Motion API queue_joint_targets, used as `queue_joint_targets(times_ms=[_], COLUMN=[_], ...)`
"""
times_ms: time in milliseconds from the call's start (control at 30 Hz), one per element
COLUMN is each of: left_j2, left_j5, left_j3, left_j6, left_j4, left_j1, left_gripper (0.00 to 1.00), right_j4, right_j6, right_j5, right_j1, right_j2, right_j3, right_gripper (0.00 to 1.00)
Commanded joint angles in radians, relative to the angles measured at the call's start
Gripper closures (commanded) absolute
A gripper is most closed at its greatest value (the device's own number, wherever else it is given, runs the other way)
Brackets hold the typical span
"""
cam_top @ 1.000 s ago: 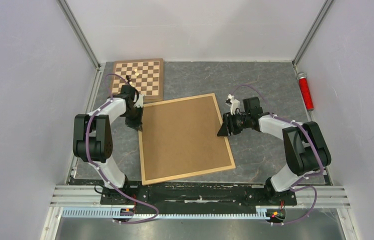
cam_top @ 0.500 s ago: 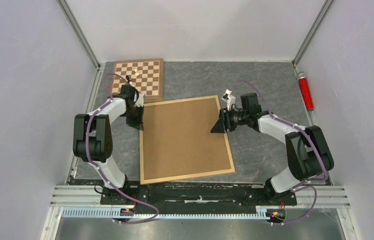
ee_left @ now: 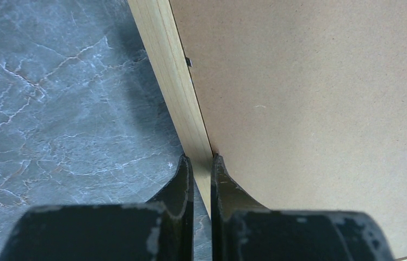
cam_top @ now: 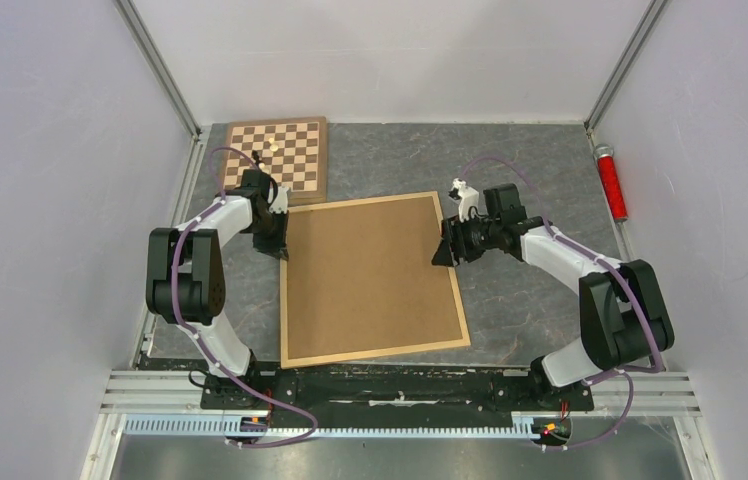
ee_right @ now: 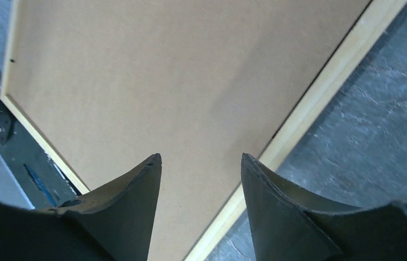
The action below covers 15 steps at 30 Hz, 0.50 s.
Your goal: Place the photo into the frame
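The frame (ee_left: 168, 70) lies face down on the table (cam_top: 530, 170), turned a little askew, with the backing board (cam_top: 370, 275) seated inside its rails. The photo shows in no view, so I cannot tell where it is. The left tool (ee_left: 201, 159) is all but closed, and its tips seem to pinch the left rail. The right tool (ee_right: 200, 156) hangs open and empty over the board, just inside the right rail. The step looks like work on the board's right edge. It is best done with the left grip steadying the frame, since the marbled grey table looks slick, and with the right tips kept low near the seam. The board is thin, matte brown fibreboard. The rails are narrow, pale, smooth wood.
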Motion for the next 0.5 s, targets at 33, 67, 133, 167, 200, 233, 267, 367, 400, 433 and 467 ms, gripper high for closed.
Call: queue_joint_targets(times_ms=[33,67,133,167,200,233,267,367,400,433,467], left_j2=[0.071,0.071,0.074,0.073,0.073,0.073,0.071,0.071,0.071,0.071,0.071], left_j5=[0.069,0.070,0.071,0.072,0.072,0.071,0.070,0.071,0.071,0.070,0.071], left_j3=[-0.054,-0.054,-0.053,-0.053,-0.053,-0.053,-0.054,-0.055,-0.055,-0.054,-0.053], left_j6=[0.015,0.015,0.015,0.015,0.017,0.017,0.019,0.020,0.019,0.020,0.021], left_j4=[0.031,0.031,0.030,0.030,0.030,0.030,0.030,0.030,0.030,0.031,0.030], left_j1=[-0.030,-0.030,-0.030,-0.032,-0.031,-0.032,-0.030,-0.031,-0.030,-0.030,-0.030], left_gripper=[0.98,0.98,0.98,0.98,0.98,0.98,0.98,0.98,0.98,0.98,0.98], right_j4=[-0.060,-0.059,-0.050,-0.044,-0.038,-0.035,-0.033,-0.033,-0.037,-0.042,-0.044], right_j6=[-0.103,-0.111,-0.122,-0.125,-0.128,-0.131,-0.135,-0.144,-0.148,-0.154,-0.158], right_j5=[0.092,0.092,0.090,0.090,0.095,0.101,0.103,0.117,0.126,0.134,0.146], right_j1=[0.001,0.002,0.010,0.018,0.026,0.038,0.049,0.079,0.090,0.099,0.106], right_j2=[0.008,0.018,0.042,0.052,0.062,0.070,0.082,0.114,0.125,0.136,0.143], right_j3=[-0.005,-0.012,-0.029,-0.035,-0.041,-0.044,-0.044,-0.042,-0.040,-0.038,-0.035], right_gripper=[0.43,0.44,0.46,0.47,0.47,0.47,0.47,0.49,0.49,0.49,0.49])
